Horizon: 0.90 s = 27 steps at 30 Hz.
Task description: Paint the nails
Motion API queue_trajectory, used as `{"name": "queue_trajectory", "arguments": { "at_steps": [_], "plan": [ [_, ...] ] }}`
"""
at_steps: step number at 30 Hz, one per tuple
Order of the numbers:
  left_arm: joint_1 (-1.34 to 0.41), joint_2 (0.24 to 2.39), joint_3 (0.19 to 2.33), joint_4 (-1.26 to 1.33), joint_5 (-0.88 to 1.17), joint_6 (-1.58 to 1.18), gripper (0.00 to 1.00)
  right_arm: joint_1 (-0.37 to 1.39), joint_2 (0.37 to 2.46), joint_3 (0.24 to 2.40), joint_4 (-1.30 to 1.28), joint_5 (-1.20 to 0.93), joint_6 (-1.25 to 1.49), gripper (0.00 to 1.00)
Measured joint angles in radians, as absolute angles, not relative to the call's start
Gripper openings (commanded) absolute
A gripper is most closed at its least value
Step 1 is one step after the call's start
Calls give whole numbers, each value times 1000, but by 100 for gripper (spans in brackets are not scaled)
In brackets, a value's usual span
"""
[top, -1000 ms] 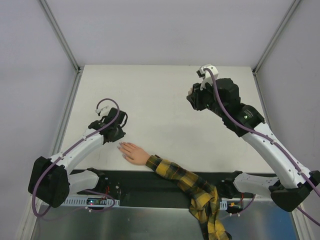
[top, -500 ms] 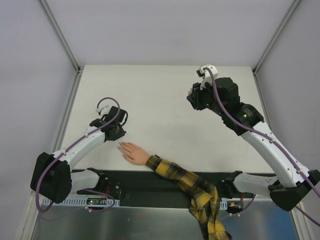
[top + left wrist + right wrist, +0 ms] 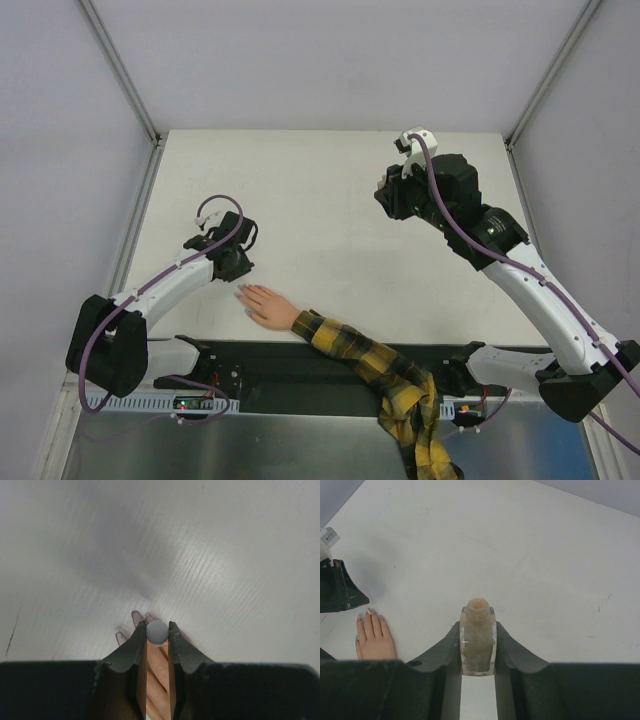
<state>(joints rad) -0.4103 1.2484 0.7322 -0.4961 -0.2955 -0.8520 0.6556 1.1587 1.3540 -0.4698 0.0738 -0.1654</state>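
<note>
The nails (image 3: 135, 615) seem to be getting painted now: the brush cap (image 3: 158, 632) is squeezed tight in the left gripper (image 3: 158, 625), right above the small hand (image 3: 268, 305). The open polish bottle (image 3: 478, 645) is pinched in the right gripper (image 3: 478, 625), well apart. Next, a slow stroke along one nail is likely needed.

No text, brand, number or sign can be read in any view. At ten o'clock in the right wrist view, a small white tag (image 3: 327, 538) carries a few dark marks, too small to make out
</note>
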Motion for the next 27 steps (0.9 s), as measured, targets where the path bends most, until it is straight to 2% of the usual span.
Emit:
{"name": "queue_trajectory", "arguments": {
  "at_steps": [27],
  "plan": [
    [-397,1268,732,-476,-288,-852,0,643,1159,1354,-470,64,-165,0]
  ]
}}
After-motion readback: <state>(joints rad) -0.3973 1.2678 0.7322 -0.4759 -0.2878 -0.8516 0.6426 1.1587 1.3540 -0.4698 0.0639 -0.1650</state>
